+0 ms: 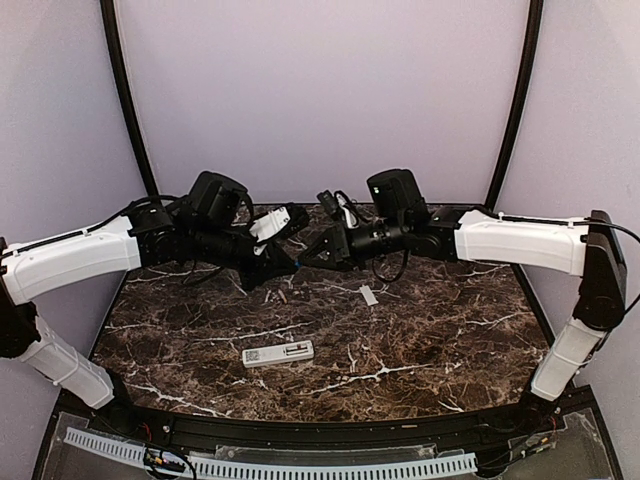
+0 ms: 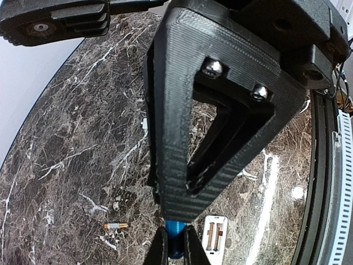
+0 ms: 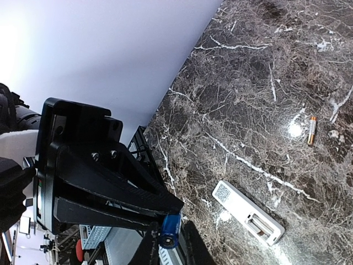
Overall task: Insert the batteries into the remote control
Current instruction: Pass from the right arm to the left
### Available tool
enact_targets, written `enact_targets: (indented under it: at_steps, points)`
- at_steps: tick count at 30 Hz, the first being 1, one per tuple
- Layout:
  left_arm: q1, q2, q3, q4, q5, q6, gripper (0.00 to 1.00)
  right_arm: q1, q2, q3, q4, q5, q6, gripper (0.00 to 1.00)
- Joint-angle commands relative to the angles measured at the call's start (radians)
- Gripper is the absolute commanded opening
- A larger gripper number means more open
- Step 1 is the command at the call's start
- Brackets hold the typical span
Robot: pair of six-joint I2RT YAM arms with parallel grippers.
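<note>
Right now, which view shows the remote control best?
Right wrist: the whole remote control lies unobstructed, battery bay open. Left wrist catches only its bay end at the bottom edge. Top external shows it whole but small.

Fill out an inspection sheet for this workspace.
surface: dark marbled table.
job's things: remote control lying flat, compartment uncovered; blue battery held above the table; second battery loose on it.
clutter: small white cover plate, apart from the remote.
hands: left hand shut on the blue battery; right hand straddles it, grip unclear.
cables: black loops hang at both wrists.
surroundings: plain pale walls, black poles.
</note>
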Motion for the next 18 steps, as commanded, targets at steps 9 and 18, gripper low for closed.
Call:
enact_targets:
  at_steps: [9, 18]
  points:
    - [-0.006, 0.017, -0.018, -0.039, -0.023, -0.010, 0.25, 0.003, 0.028, 0.003, -0.027, -0.030, -0.011, 0.00]
    - [-0.076, 0.050, -0.138, -0.174, -0.099, -0.007, 0.72, -0.103, -0.026, -0.137, -0.106, -0.014, -0.036, 0.00]
